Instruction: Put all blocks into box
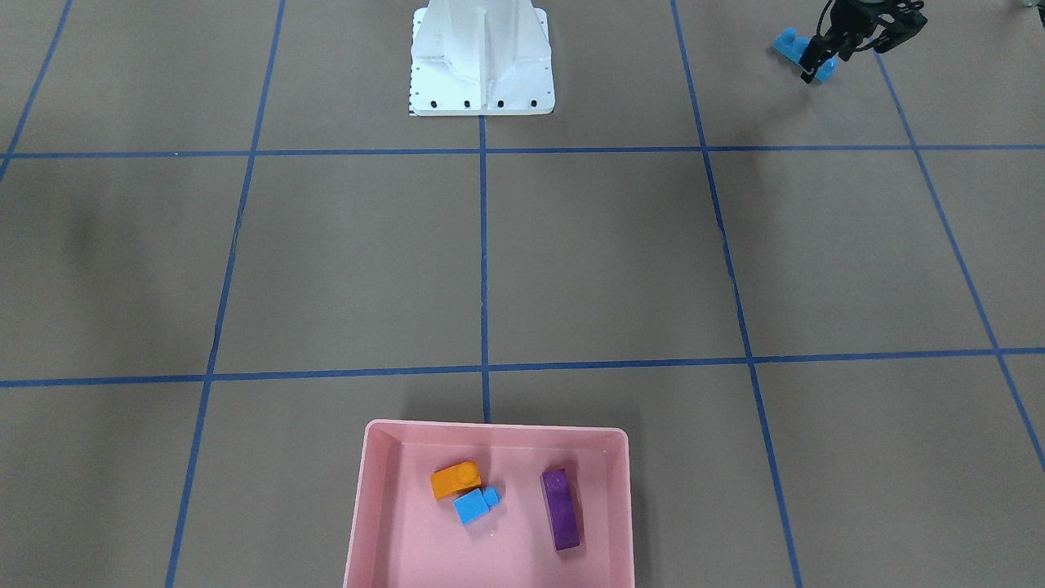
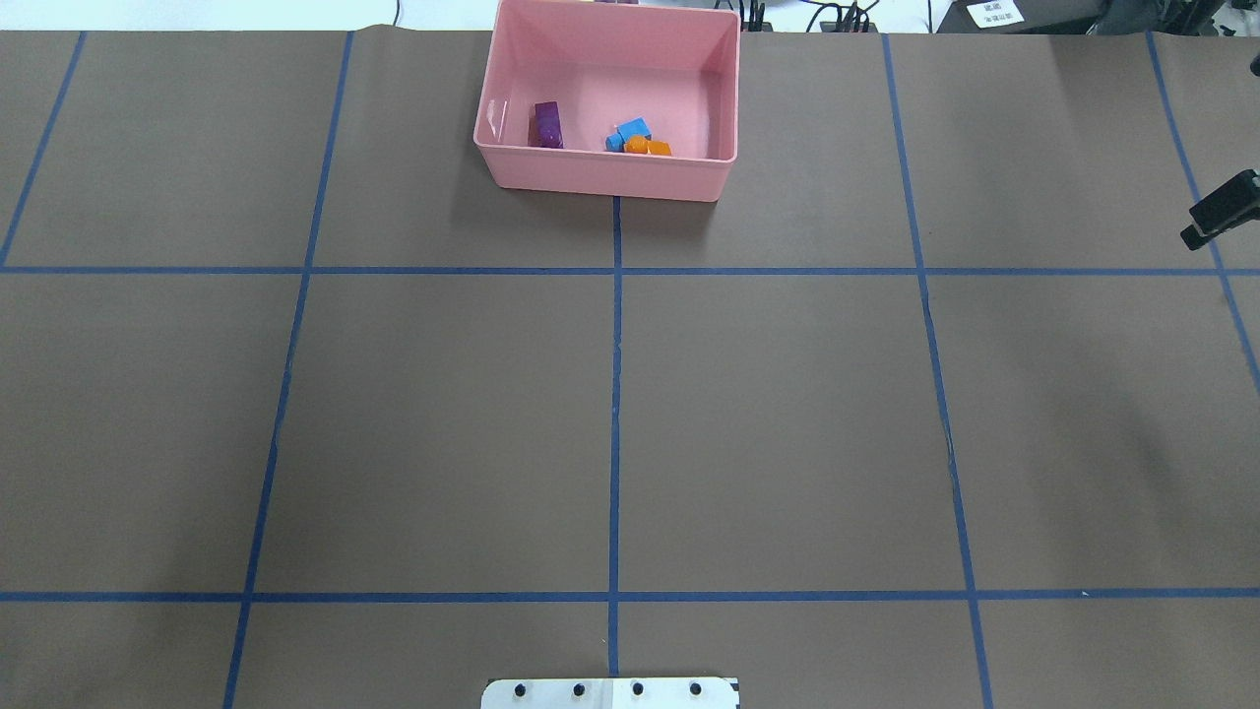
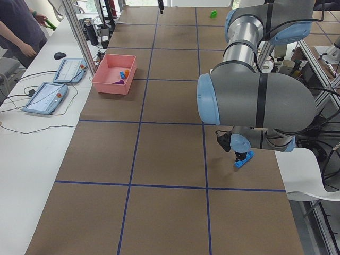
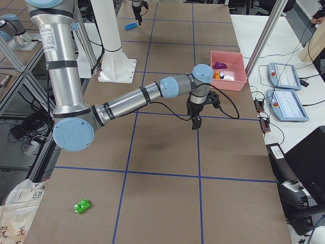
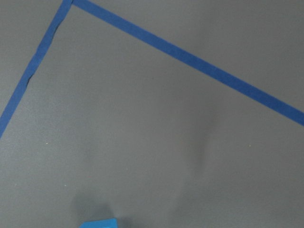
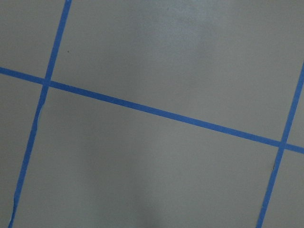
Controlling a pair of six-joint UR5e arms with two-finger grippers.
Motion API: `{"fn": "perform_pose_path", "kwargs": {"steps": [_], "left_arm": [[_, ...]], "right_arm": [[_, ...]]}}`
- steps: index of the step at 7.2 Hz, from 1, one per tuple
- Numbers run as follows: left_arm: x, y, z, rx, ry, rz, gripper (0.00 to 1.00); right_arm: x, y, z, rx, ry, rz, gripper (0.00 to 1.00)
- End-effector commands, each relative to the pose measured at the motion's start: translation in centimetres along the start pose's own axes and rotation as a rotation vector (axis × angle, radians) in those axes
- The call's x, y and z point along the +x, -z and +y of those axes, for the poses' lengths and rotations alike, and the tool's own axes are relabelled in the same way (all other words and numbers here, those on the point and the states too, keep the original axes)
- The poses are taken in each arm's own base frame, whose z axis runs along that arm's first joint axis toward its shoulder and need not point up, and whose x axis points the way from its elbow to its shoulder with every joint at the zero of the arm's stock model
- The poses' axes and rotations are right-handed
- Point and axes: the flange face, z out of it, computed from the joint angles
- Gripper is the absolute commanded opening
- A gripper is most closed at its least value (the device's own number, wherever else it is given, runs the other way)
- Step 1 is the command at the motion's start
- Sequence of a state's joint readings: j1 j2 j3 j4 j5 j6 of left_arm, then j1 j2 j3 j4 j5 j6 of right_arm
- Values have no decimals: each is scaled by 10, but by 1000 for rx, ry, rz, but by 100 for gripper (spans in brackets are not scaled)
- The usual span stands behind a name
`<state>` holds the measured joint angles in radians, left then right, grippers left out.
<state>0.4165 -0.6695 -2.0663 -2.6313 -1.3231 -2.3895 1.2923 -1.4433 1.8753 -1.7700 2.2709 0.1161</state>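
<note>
The pink box (image 1: 498, 426) stands at the table's far side from the robot and holds the orange brick (image 1: 455, 479), the small blue brick (image 1: 473, 505) and the purple brick (image 1: 561, 508). My left gripper (image 1: 826, 61) is down by the table near the robot's base, open above the long blue brick (image 1: 788, 42). A corner of that brick shows in the left wrist view (image 5: 99, 223). The green brick (image 4: 82, 206) lies alone at the table's right end. My right gripper (image 2: 1219, 214) hangs high above the table; I cannot tell whether it is open or shut.
The white metal base (image 1: 482, 65) stands at the robot's edge of the table. Brown paper with blue tape grid lines covers the table. Tablets and cables lie on the side bench beyond the box (image 4: 233, 84). A person stands at the bench in the exterior left view.
</note>
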Motion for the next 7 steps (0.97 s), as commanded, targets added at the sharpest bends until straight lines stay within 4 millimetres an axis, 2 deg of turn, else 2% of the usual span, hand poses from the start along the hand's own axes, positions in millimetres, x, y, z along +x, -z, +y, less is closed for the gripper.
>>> {"fn": "perform_pose_path", "kwargs": {"steps": [1, 5, 7], "left_arm": [[-4, -5, 16, -10, -5, 4, 100], [-14, -14, 21, -10, -8, -10, 100], [-17, -17, 31, -24, -18, -10, 100]], "right_arm": [[2, 0, 8, -1, 0, 1, 100], [1, 0, 8, 0, 1, 1, 100], [2, -1, 8, -2, 1, 4, 100]]}}
